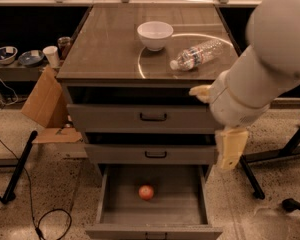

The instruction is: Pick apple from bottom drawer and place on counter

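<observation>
**While the apple sits low in the open drawer, the jaws hang up and to its right**

Although a slanted sheet of brown cardboard (45, 99) leans at the far left, nothing there concerns the task. Next comes the grey metal cabinet, whose flat glossy grey-brown counter (105, 49) carries a white round bowl (155, 34) and, to the right of it, a clear plastic water bottle (196, 54) lying on its side. Lowest of the three, the deep grey bottom drawer (121, 204) stands pulled out. The small round reddish-orange apple (146, 192) rests alone near the middle of its floor, clear of every wall.

Furthest right, the robot's pale two-finger gripper (210, 128) hovers in front of the cabinet's right edge, level with the two shallower upper drawers. Its jaws look spread apart and hold nothing.

The apple therefore lies below and to the left of the jaws, well apart from them. Being round, it offers no preferred grasp axis. The reach most likely has to drop down and leftward past the middle drawer's front before closing.
</observation>
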You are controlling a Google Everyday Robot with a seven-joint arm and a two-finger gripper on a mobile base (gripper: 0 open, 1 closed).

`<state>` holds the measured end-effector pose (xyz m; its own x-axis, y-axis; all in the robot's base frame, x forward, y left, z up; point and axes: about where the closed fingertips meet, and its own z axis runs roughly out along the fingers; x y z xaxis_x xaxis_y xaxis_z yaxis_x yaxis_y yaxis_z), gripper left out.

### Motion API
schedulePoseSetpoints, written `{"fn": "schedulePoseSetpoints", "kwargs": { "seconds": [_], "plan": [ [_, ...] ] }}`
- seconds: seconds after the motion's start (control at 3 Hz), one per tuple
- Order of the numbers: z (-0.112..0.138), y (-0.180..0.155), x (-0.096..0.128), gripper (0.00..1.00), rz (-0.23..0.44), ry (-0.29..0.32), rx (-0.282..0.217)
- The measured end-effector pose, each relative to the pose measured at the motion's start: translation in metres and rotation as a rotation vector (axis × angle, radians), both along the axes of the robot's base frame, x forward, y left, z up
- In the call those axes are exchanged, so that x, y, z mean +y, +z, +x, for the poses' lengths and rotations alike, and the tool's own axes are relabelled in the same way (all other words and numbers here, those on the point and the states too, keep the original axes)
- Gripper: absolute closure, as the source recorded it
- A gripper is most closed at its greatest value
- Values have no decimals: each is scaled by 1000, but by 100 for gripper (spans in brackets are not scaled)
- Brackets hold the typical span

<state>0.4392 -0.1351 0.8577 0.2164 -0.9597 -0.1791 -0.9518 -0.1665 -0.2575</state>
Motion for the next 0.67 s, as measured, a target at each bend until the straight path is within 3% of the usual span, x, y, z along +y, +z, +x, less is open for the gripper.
{"fn": "schedulePoseSetpoints", "kwargs": {
  "seconds": [0.67],
  "plan": [
    [4, -129, 63, 0, -191, 310, 78]
  ]
}}
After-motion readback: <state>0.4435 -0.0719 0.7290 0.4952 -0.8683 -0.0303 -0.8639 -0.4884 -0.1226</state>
